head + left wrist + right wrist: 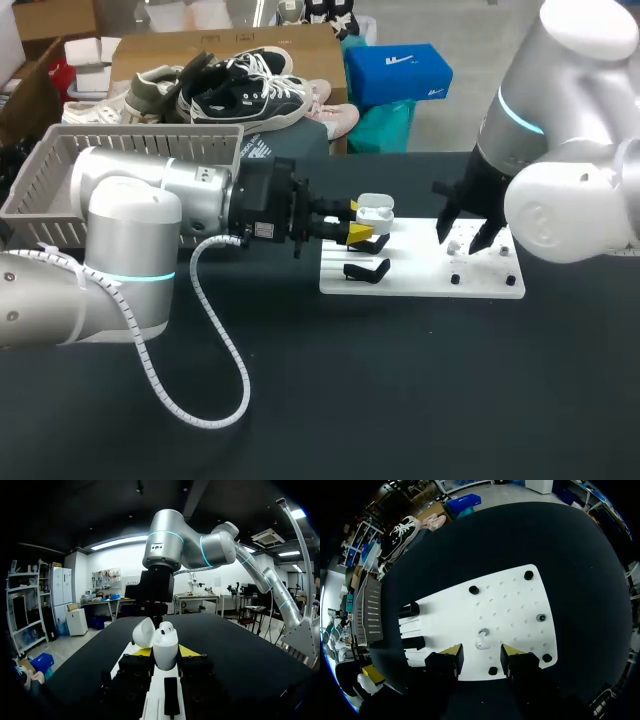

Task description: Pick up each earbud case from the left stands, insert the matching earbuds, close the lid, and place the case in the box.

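The left jaws are closed on the glossy white plastic earbud case [165, 647], lid open, over the white pegboard [420, 280]. It looks light and slick, best pinched at its flat sides. The right jaws hang parted over a tiny white earbud [481, 640].

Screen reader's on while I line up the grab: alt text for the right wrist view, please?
Open right pincer hovers over the white board, one earbud lying just ahead of its fingers. Two black stands sit at the board's edge toward the basket.
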Controlling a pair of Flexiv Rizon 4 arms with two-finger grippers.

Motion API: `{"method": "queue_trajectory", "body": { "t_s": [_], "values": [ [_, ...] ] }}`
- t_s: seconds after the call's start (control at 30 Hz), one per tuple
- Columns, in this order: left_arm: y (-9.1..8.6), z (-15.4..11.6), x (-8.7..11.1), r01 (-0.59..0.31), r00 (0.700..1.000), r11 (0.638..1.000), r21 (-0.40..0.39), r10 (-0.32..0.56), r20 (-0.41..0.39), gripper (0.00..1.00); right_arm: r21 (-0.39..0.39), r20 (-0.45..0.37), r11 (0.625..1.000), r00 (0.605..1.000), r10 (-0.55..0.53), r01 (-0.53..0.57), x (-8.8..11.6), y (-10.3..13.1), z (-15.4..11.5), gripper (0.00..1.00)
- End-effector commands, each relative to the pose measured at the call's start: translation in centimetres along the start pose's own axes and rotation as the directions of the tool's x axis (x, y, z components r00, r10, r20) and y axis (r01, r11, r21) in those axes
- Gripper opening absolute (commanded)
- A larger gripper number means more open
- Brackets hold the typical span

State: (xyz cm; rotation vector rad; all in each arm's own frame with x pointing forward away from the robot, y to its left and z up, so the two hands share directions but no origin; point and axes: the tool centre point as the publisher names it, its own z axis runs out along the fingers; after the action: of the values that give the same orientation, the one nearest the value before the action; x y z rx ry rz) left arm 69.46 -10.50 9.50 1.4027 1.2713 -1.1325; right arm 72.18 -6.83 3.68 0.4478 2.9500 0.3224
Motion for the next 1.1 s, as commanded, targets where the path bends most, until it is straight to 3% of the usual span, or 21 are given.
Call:
{"method": "queue_trajectory", "body": {
  "t_s": [0.03,0.57,0.9,1.1],
  "values": [
    [-0.1,0.0,0.0,-0.001,1.0,1.0,-0.005,0.001,0.001,0.0,0.003,-0.003,1.0,1.0,0.004,-0.004,-0.1,0.2,0.5,0.42],
    [-0.1,0.0,0.0,-0.001,1.0,1.0,-0.005,0.001,0.001,0.0,0.004,-0.009,1.0,1.0,0.017,-0.017,-0.4,0.0,1.2,0.38],
    [-0.1,0.0,0.0,-0.001,1.0,1.0,-0.005,0.001,0.001,0.0,0.006,-0.017,1.0,1.0,0.014,-0.014,-0.5,0.0,1.4,0.24],
    [-0.1,0.0,0.0,-0.001,1.0,1.0,-0.005,0.001,0.001,0.0,0.013,-0.023,1.0,1.0,0.013,-0.013,-0.6,-0.2,1.6,0.21]
  ]
}}
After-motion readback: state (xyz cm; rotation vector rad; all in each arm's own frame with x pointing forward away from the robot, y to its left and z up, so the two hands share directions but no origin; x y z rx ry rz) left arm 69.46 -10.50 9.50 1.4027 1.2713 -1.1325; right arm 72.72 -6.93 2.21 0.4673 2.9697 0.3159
